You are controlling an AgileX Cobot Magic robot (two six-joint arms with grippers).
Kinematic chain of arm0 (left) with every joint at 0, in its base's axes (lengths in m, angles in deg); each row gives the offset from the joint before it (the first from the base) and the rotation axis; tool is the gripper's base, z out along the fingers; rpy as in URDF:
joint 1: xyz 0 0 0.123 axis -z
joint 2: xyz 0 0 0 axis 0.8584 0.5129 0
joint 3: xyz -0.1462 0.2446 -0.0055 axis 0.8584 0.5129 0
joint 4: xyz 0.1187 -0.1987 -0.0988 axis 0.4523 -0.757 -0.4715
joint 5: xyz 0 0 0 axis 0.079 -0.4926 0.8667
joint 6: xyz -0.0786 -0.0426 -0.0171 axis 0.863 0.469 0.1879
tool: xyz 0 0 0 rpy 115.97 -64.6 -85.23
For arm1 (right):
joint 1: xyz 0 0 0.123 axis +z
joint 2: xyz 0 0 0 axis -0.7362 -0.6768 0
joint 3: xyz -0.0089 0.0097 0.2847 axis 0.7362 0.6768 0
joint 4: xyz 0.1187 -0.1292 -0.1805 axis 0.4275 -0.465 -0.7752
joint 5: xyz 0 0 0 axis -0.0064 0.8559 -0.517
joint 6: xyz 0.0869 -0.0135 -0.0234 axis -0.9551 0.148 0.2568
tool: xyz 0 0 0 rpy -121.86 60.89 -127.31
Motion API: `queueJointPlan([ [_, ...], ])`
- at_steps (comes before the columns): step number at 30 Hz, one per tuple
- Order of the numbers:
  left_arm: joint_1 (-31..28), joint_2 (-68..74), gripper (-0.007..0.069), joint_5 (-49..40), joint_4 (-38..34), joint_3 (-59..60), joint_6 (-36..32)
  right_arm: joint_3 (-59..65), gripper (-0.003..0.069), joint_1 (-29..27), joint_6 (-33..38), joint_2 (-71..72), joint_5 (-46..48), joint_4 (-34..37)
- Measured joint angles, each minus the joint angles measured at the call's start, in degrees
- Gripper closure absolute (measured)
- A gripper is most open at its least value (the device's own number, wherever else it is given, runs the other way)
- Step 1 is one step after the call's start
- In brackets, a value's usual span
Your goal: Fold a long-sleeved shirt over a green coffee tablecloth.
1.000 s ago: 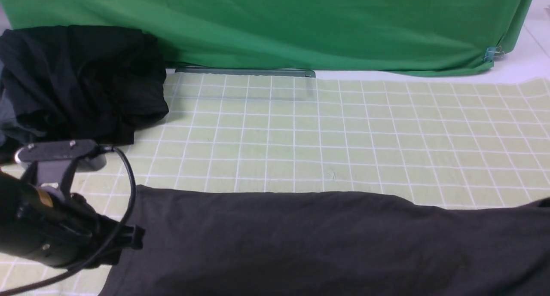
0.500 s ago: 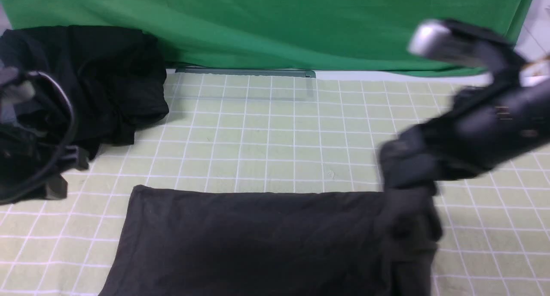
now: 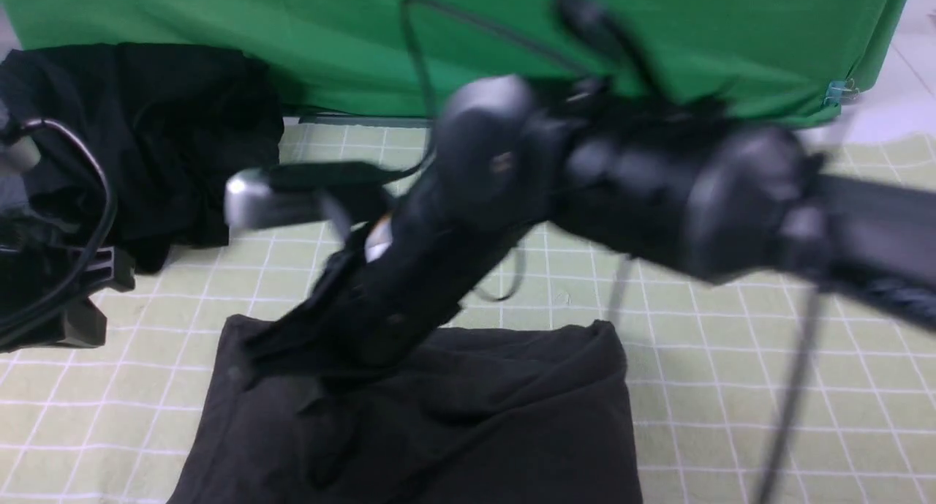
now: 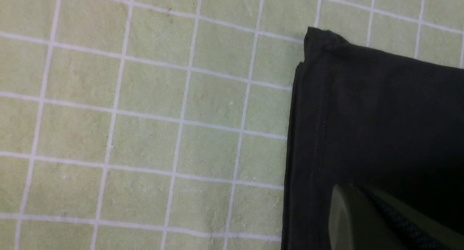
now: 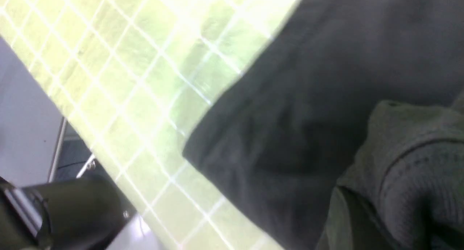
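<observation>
The long-sleeved shirt [image 3: 475, 416] lies nearest, a folded charcoal-grey slab of soft matte cotton on the green coffee tablecloth [image 3: 702, 416]. The tablecloth is pale yellow-green, gridded with thin white lines. The shirt's far edge runs roughly straight and its right side is rounded and puffy. The left wrist view shows a stitched hem at one squared corner.

The right gripper [image 3: 256, 350], blurred, is on an arm slanting down across from the right. It is above the shirt, jaws closed on a bunch of its fabric. The left gripper [image 3: 95, 295] hangs left of the shirt, apart from it, jaws closed.

Bare tablecloth lies open on both sides and beyond. At far left sits a crumpled heap of black garments [image 3: 161, 123], and a plain green cloth [image 3: 292, 28] drapes behind.
</observation>
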State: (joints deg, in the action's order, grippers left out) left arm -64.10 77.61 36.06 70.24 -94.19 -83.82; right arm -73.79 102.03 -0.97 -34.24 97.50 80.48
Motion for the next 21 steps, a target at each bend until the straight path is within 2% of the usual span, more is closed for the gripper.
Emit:
queueJointPlan([
  [3, -0.1, 0.0, 0.0630, -0.5, 0.3, 0.0, -0.5, -3.7, 0.0598, 1.5, 0.1, -4.5, -0.2, 0.1],
  [6, -0.1, 0.0, 0.0630, -1.0, 1.7, 0.0, -1.2, -6.8, 0.0495, 3.1, 0.1, -8.5, -0.7, 1.0],
  [7, -0.1, 0.0, 0.0630, -1.0, 1.9, 0.0, -1.2, -6.8, 0.0495, 3.1, 0.1, -8.5, -0.7, 1.2],
  [11, -2.4, 0.0, 0.0630, -2.5, 2.7, 0.0, -1.2, -8.5, 0.0291, 4.1, 3.1, -9.3, 0.7, 3.1],
  [13, -3.4, 0.0, 0.0630, -2.9, 2.1, 0.0, -1.2, -9.2, 0.0260, 4.1, 5.1, -8.9, 2.3, 3.0],
  [14, -4.2, 0.0, 0.0630, -3.8, 0.8, 0.0, -1.9, -10.6, 0.0237, 3.9, 8.0, -8.0, 6.0, 1.7],
  [17, -4.0, 0.0, 0.0630, -5.7, -5.2, 0.0, -6.3, -12.5, 0.0286, 2.9, 9.3, -4.8, 14.1, -7.1],
  [20, -1.7, 0.0, 0.0630, -6.5, -10.2, 0.7, -9.4, -10.7, 0.0491, 1.0, 6.8, 0.6, 18.1, -23.4],
  [21, -1.4, 0.0, 0.0630, -6.5, -10.5, 0.7, -9.5, -10.5, 0.0506, 0.8, 6.6, 1.1, 18.2, -23.4],
])
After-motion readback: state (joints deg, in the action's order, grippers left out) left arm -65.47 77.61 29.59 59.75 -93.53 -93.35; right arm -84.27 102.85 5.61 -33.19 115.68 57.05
